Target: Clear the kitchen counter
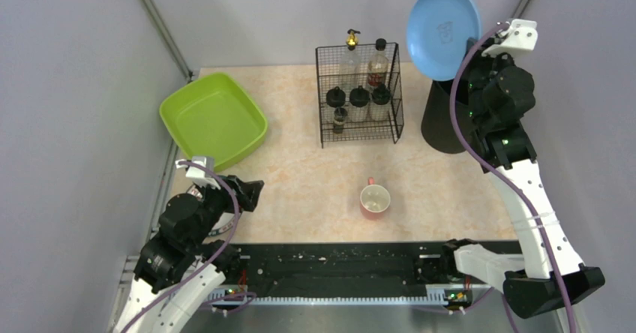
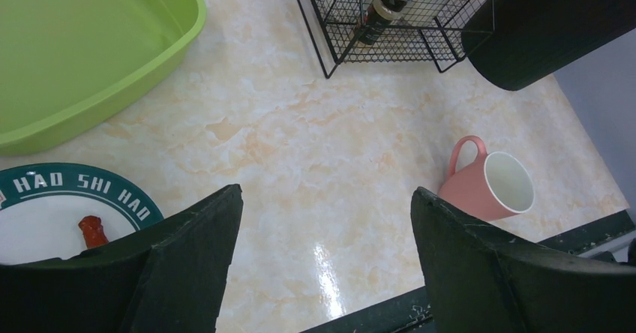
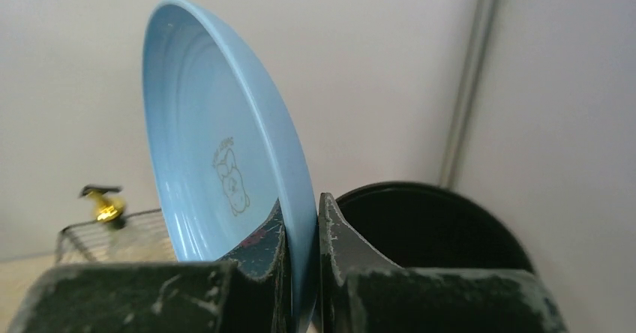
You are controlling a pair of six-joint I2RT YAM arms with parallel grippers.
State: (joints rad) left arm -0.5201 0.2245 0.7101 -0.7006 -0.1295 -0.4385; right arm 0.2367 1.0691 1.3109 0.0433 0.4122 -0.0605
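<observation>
Top view: right end effector [image 1: 477, 46] holds plate [image 1: 442, 22] on edge above bin [image 1: 444, 119], probably to tip scraps; bench [image 1: 300, 175] lies below.
Left wrist: left end effector [image 2: 326, 194] wide, empty, high above bench.
Right wrist: jaws pinch the rim.

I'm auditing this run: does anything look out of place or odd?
The blue plate is clamped on edge in the right gripper, over the open black bin, an odd spot for a dish. Pale crumbs litter the black rail.
</observation>
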